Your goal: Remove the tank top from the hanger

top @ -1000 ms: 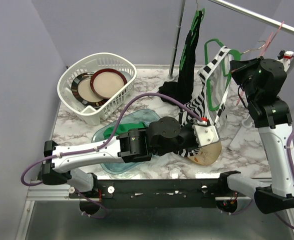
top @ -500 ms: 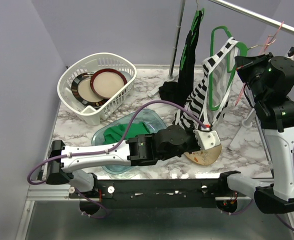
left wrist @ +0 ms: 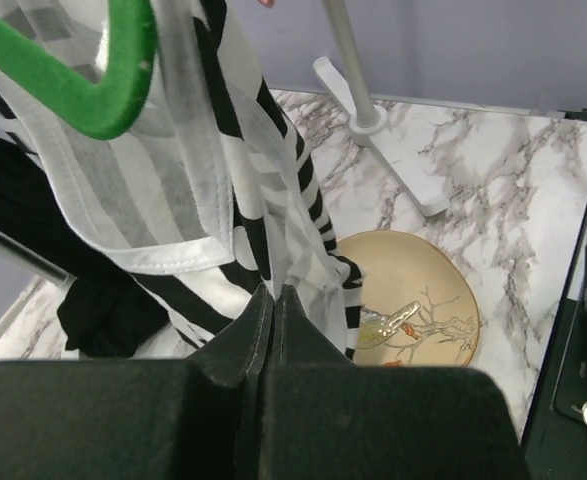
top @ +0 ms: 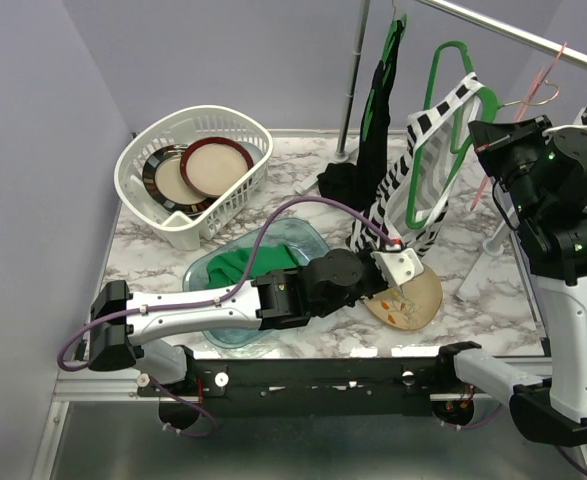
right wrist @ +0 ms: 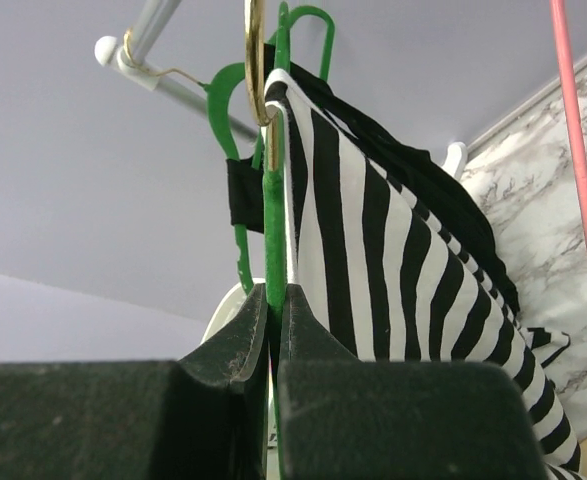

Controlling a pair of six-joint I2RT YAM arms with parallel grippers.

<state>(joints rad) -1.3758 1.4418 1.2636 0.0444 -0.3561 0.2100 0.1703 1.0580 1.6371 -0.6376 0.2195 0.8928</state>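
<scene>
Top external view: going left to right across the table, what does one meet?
basket → green cloth → plate → right arm

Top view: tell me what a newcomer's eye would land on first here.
The black-and-white striped tank top dominates mid-scene, held between both arms. The right hand pinches its green hanger up high, while the left hand grips the fabric low down, above a tan plate. At far left sits a white basket holding two plates.
</scene>
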